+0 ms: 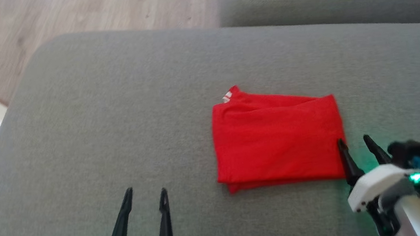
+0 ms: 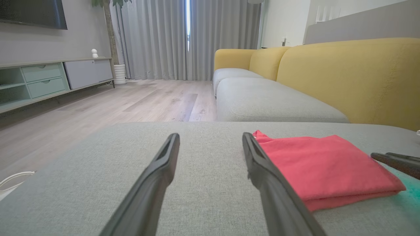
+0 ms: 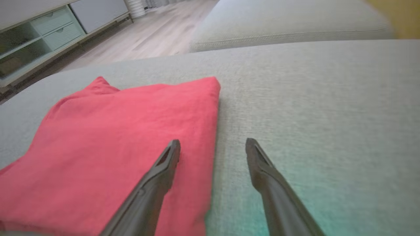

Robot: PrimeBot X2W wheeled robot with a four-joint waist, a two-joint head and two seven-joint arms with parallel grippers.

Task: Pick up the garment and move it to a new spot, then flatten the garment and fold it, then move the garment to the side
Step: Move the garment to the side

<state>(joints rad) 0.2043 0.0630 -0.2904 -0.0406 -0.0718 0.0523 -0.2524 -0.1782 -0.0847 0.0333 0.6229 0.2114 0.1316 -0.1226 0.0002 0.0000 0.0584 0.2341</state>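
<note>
1. Head view: the folded red garment (image 1: 278,142) lies flat on the grey seat cushion (image 1: 116,124), a bit right of centre. The left gripper (image 1: 145,190) sits at the bottom, left of centre. Its fingers are spread with nothing between them, well apart from the cloth. The right gripper (image 1: 353,140) is at the lower right, also spread wide and empty. One fingertip sits right at the garment's right edge, near the lower corner. Wood floor (image 1: 63,12) shows in the upper left.
2. Left wrist view: the left gripper (image 2: 210,136) is wide open over bare cushion, and the garment (image 2: 321,164) is just right of its right finger. The right gripper (image 2: 380,154) pokes in at the right edge, next to the cloth. A yellow sofa back (image 2: 344,75) is at the upper right, with grey curtains (image 2: 157,39) behind.
3. Right wrist view: the right gripper (image 3: 213,141) is open and straddles the garment's (image 3: 131,131) right edge. The left finger is over the red cloth and the right one over the cushion (image 3: 311,98). Can't tell if it's actually touching.
</note>
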